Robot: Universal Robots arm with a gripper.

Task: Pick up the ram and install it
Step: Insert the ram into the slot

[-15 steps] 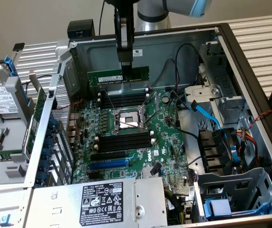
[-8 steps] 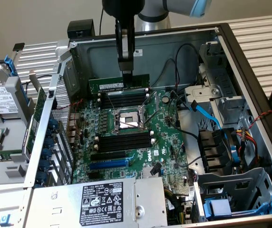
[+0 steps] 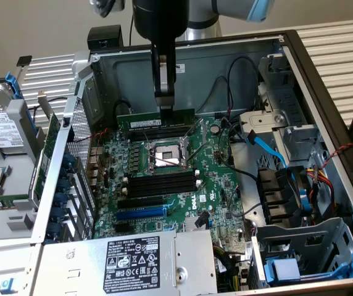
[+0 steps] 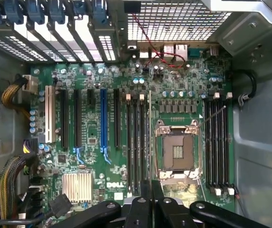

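Note:
The ram (image 3: 141, 116) is a long thin green stick held level and on edge inside the open computer case. My gripper (image 3: 165, 110) comes straight down from above and is shut on the middle of its upper edge. The stick hangs over the back part of the green motherboard (image 3: 220, 185), beyond the CPU socket (image 3: 164, 154) and over the far black memory slots (image 3: 158, 131). In the wrist view the fingertips (image 4: 145, 197) sit closed on the stick. Both banks of slots (image 4: 136, 142) (image 4: 218, 142) beside the socket (image 4: 178, 149) look empty.
A silver power supply (image 3: 133, 259) fills the front of the case. At the exterior view's right are a black fan (image 3: 281, 197), a blue cable (image 3: 269, 148) and a drive cage (image 3: 312, 246). Black wires (image 3: 226, 92) loop along the back wall. Drive parts (image 3: 0, 129) lie outside at the left.

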